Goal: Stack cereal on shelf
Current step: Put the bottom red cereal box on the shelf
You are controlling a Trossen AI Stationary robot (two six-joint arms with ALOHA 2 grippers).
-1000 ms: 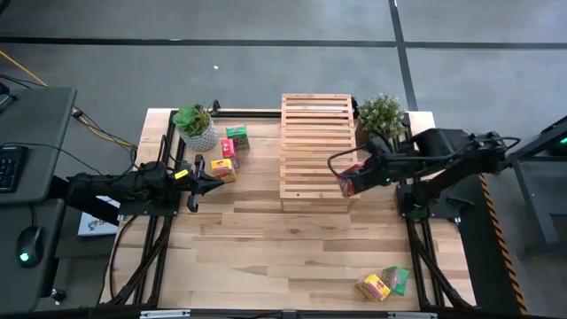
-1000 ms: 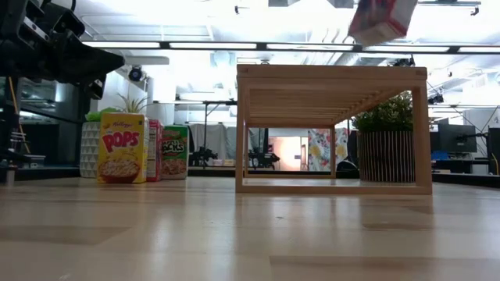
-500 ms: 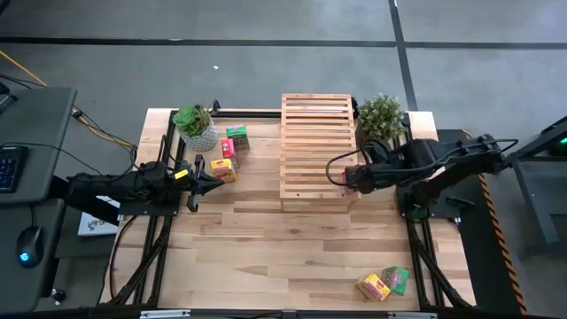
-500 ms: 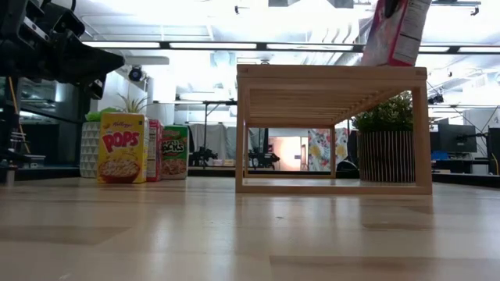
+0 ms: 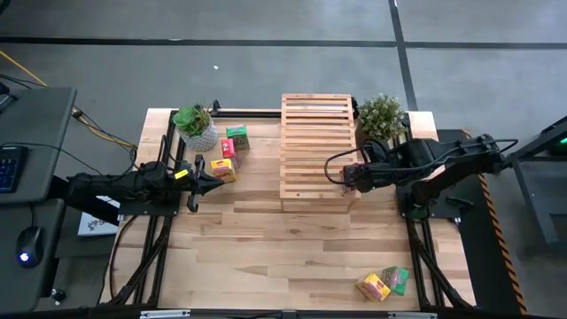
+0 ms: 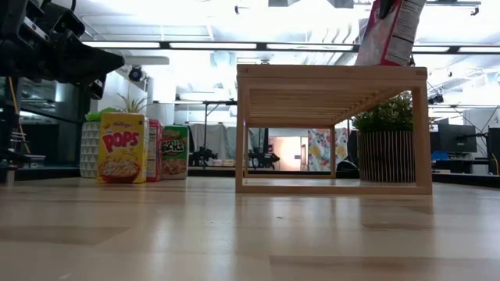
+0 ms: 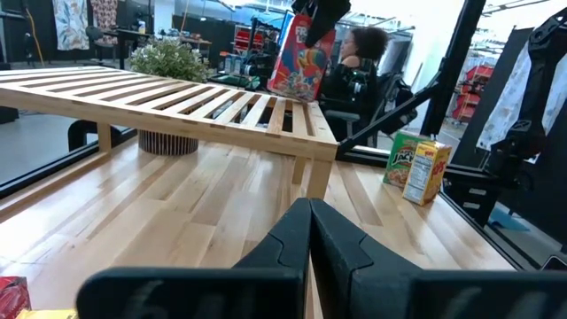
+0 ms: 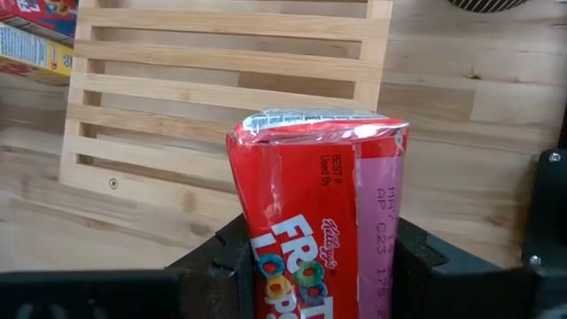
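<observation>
Pale plank tabletop (image 5: 266, 239) carries, nearest its front edge, a yellow cardboard cereal box (image 5: 373, 286) and a green one (image 5: 396, 279) standing together. Farther back, the left gripper (image 5: 197, 174) hovers pressed together beside three standing boxes (image 6: 142, 147). The right gripper (image 5: 353, 176) pinches a red cardboard cereal box (image 8: 321, 217), tilted at the right edge of the light slatted wooden shelf (image 5: 316, 146).

Grey concrete floor (image 5: 266, 71) crossed by dark seams; long ceiling strip lights (image 6: 211, 46) overhead; grey desk (image 5: 27, 133) left with black keyboard (image 5: 7, 168).
</observation>
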